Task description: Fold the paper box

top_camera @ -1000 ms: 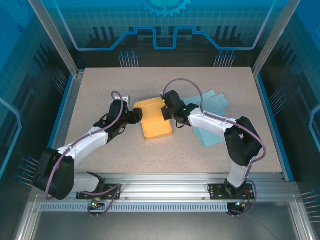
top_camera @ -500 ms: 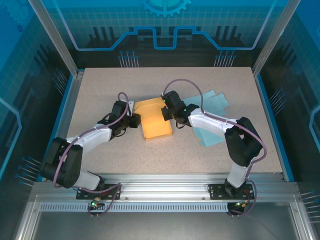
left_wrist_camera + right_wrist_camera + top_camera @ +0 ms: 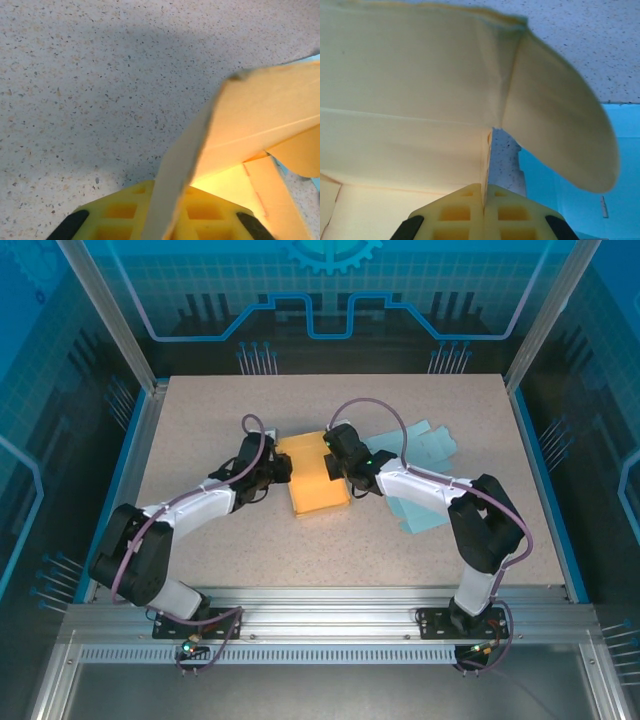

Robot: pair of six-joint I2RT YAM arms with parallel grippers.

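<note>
Pinching 1 paper box (image 3: 316,485) | left gripper (image 3: 281,471), right gripper (image 3: 331,468) | 2 blue sheets (image 3: 427,443)

Paper box (image 3: 316,488) on table (image 3: 200,410), left tool (image 3: 283,470) at its left edge, right tool (image 3: 330,466) at its right

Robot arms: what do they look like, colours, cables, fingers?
Both the left arm and right arm have white shells with black joints and bases. A purplish cable loops along each. The fingers are yellow plastic with square grid recesses.
</note>
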